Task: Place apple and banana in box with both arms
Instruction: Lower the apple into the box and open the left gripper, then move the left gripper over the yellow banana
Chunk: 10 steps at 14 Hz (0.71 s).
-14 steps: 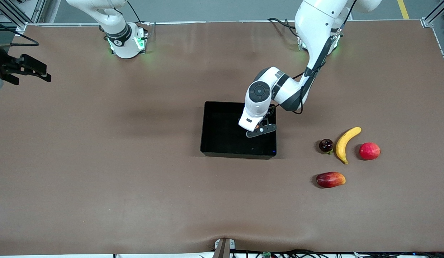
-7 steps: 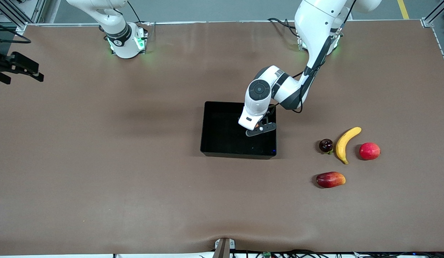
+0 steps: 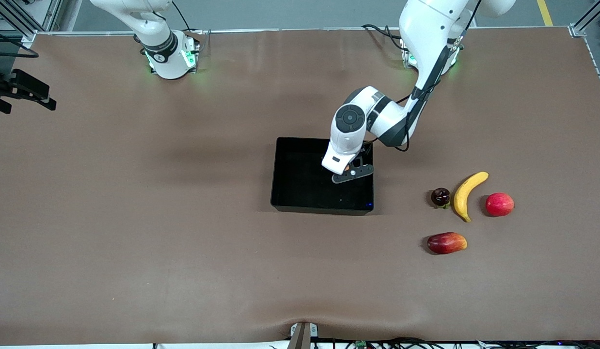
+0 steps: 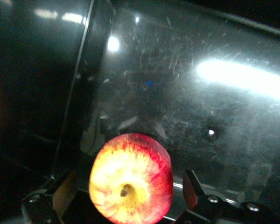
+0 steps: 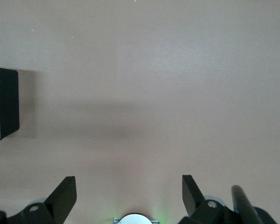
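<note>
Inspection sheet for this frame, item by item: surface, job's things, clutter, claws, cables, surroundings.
Surface: brown mat, slight ripple at the edge nearest the camera.
Job's things: apple inside the box; banana on the mat toward the left arm's end, not yet boxed.
Clutter: dark round fruit and pinkish-red round fruit flank the banana; elongated red-orange fruit lies nearer the camera.
Claws: left claw in the box, open, fingers clear of the apple; right claw open, empty, waiting over the right arm's end.
Cables: black cable along the left arm.
Surroundings: metal frame post.
</note>
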Tool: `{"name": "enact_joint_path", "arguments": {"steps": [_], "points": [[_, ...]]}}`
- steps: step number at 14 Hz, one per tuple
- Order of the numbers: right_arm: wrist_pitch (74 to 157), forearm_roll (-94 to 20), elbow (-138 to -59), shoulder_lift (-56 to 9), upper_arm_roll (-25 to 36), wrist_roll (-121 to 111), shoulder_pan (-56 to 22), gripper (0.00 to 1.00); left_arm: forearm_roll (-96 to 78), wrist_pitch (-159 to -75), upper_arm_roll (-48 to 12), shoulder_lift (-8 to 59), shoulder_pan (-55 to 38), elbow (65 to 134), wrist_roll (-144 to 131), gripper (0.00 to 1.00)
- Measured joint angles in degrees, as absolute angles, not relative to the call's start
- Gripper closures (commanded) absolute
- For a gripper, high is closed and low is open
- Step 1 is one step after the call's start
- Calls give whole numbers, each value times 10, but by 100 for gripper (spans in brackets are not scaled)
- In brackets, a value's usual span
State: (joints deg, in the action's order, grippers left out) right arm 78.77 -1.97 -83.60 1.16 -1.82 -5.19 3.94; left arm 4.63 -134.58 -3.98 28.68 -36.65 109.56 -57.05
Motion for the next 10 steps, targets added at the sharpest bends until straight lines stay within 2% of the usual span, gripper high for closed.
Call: {"name": "enact_joint_path", "arguments": {"steps": [6,10], "points": [[791,-20,-835,12,-19,-52,36,0,62,-1175,-31,233,-355,990,-534,0],[794,-20,-835,12,-18,-52,36,0,63,-1140,-26,207,-277,972,-382,0]]}}
